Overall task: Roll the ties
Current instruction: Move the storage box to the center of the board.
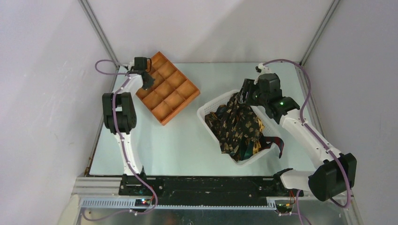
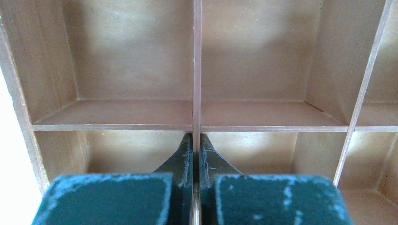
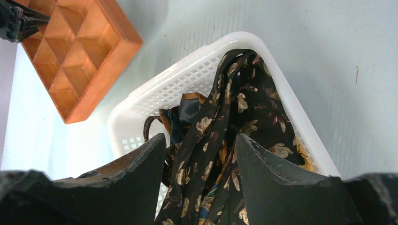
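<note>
The ties (image 1: 234,125) lie heaped in the white mesh basket (image 1: 202,112), one dark leafy strand rising over its far end. Above that end hangs the right gripper (image 3: 199,138), its jaws spread apart with nothing between them. Left of the basket on the table (image 1: 187,145) sits the orange tray (image 1: 162,119), where the left gripper (image 2: 196,137) is clenched on a divider wall.
</note>
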You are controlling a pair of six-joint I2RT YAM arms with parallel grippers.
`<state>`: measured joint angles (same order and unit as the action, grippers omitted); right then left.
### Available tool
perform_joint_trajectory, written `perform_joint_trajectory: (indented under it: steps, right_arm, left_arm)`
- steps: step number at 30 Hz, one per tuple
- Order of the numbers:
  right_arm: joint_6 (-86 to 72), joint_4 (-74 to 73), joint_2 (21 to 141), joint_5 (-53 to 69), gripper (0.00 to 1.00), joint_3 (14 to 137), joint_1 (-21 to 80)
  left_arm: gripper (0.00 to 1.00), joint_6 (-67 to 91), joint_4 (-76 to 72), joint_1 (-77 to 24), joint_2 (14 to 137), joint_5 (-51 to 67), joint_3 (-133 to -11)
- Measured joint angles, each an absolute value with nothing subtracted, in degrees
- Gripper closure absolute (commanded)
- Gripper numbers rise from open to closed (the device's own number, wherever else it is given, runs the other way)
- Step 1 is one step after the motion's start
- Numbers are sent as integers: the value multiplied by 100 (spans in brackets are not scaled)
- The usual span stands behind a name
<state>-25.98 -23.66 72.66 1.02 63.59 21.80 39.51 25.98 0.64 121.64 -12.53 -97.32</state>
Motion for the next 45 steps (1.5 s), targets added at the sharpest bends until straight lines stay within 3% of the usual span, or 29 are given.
perform_joint_trajectory:
  steps: [11,18,34,45]
  right_arm:
    - [-2816,-2370,7341,102,42,6359,2073]
    - [-2958,-2342,7341,108,43,6324,2014]
    - [-3109,-2340,7341,126,43,6302,1946]
    - [-3135,-2327,7341,130,43,6300,1920]
  left_arm:
    - [100,6224,2877,224,12455,-1511,-9854]
    - [100,7356,3328,263,12735,-1817,-10632]
    - [100,8357,3798,650,13489,-1933,-11677]
    - [78,8318,3575,716,13778,-1787,-11865]
